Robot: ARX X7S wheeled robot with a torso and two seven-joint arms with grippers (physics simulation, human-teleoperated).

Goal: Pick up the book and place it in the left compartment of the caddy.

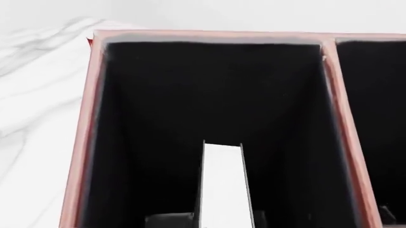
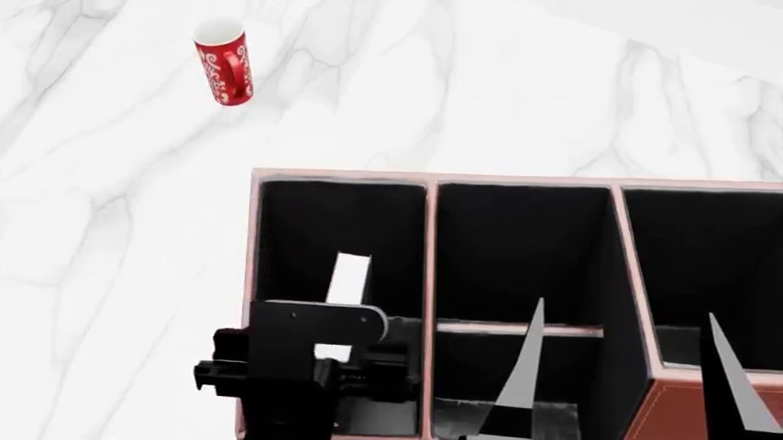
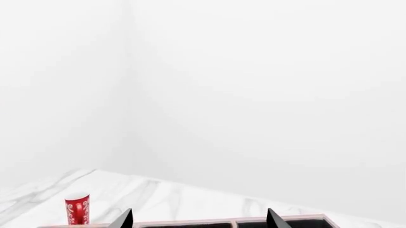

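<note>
While one book (image 2: 347, 278) occupies the caddy (image 2: 431, 238), one mug (image 2: 224, 62) stands apart.

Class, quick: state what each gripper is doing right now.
Left gripper: shut on the book, inside the left compartment.
Right gripper: open, holding nothing.

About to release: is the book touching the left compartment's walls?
Apart from the side walls. The left wrist view shows the book standing mid-bay in the left compartment, black lining on both sides. Contact with the floor is hidden. The left claw holds it.
</note>
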